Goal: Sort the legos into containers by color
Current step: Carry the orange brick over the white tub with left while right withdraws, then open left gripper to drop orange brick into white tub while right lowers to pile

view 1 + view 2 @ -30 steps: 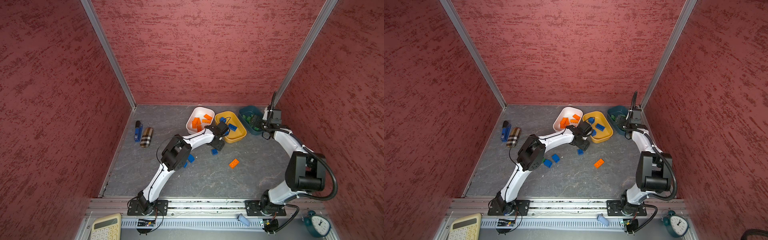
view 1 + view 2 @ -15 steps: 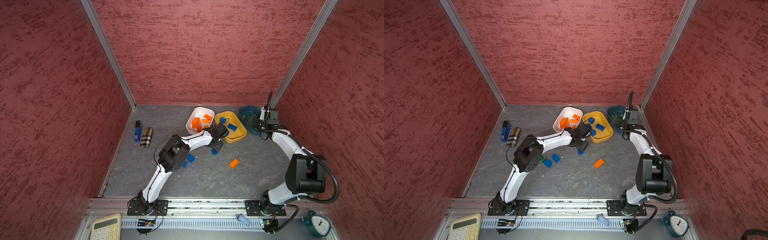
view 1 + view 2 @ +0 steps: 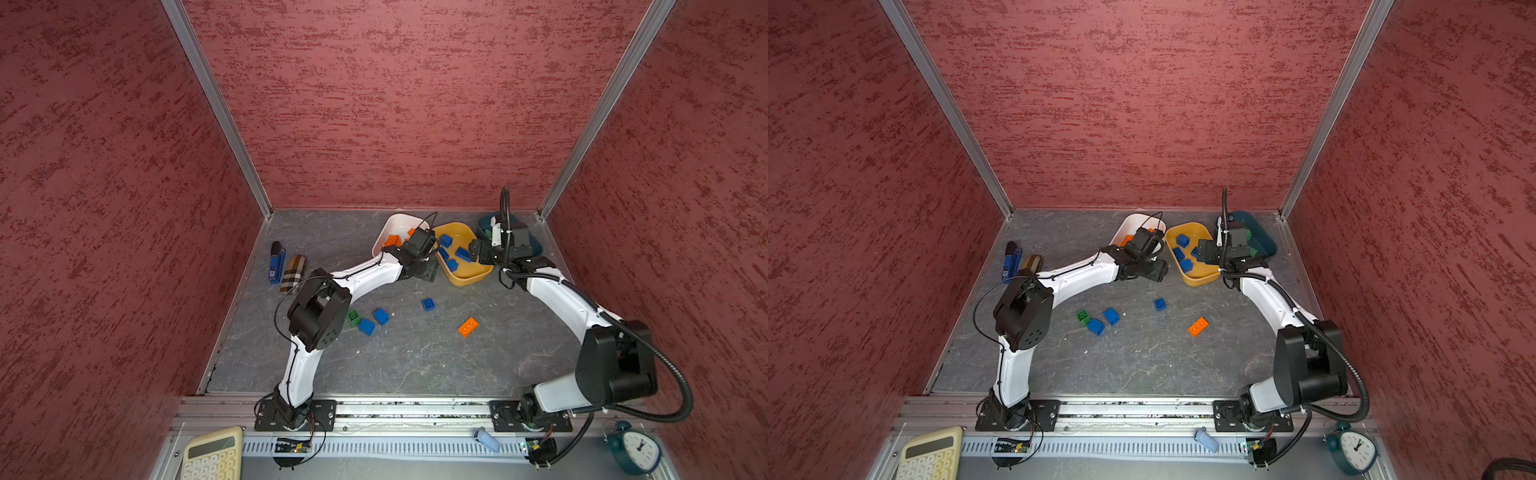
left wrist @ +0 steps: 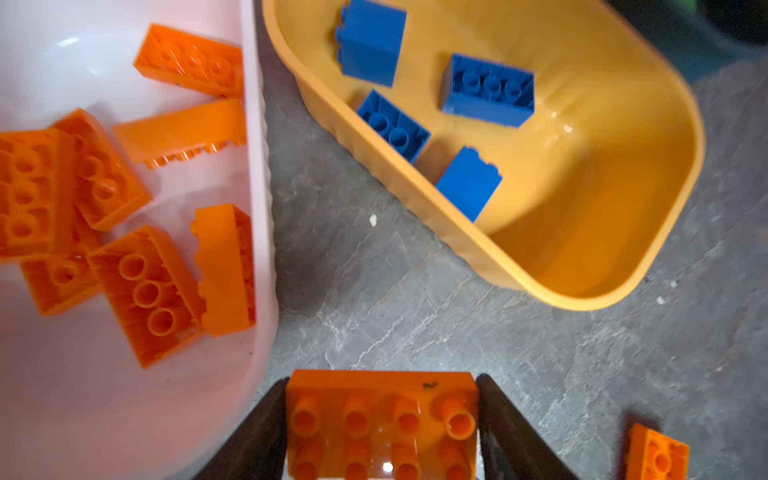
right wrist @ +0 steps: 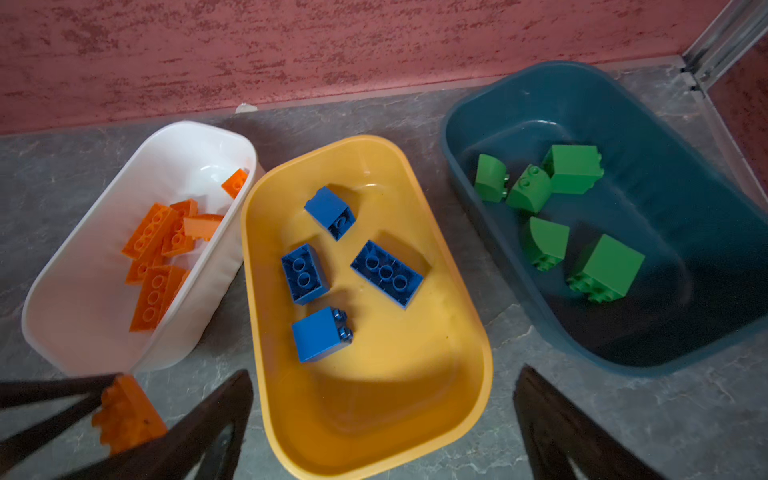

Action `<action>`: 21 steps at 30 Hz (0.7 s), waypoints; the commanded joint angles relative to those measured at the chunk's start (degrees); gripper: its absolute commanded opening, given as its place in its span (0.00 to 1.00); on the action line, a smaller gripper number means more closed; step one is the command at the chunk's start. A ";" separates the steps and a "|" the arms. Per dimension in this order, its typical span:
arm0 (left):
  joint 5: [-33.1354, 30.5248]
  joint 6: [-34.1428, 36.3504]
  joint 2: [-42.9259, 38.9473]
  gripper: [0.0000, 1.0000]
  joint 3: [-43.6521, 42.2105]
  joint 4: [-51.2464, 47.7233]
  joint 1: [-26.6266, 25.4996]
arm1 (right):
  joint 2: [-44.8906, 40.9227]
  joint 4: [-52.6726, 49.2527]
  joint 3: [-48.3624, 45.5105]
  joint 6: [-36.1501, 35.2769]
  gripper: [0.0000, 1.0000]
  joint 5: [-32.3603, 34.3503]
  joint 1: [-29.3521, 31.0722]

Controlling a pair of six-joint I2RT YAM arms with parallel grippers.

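On my grey work floor (image 3: 395, 361), far left: a blue-and-black stapler-like object (image 3: 276, 262) just beside a plaid case (image 3: 293, 274). Off the floor's near edge: cream calculator (image 3: 214, 455), pale-blue capsule (image 3: 486, 439), teal alarm clock (image 3: 633, 451).

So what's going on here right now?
The left gripper holds an orange brick beside the white tub, not yet dropped in. The right gripper hangs open above the yellow tub, empty. Loose on the table: three blue bricks, a green brick and a second orange brick.
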 commanded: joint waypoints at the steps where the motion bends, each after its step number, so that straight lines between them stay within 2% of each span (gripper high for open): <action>1: 3.58 -4.05 -2.86 0.61 -1.68 4.90 2.12 | -2.55 3.09 -1.72 -1.98 0.99 0.99 2.31; 11: 7.11 -9.68 -5.35 0.61 -3.35 9.63 9.04 | -1.79 4.66 -3.16 -4.88 0.99 -0.84 9.11; 15: 5.57 -10.39 -3.86 0.61 -2.20 8.43 10.63 | -1.50 5.08 -3.44 -5.98 0.99 -1.25 11.40; 21: 7.17 -13.35 0.39 0.61 2.39 4.37 13.25 | -1.33 5.69 -4.33 -6.88 0.99 -1.81 14.46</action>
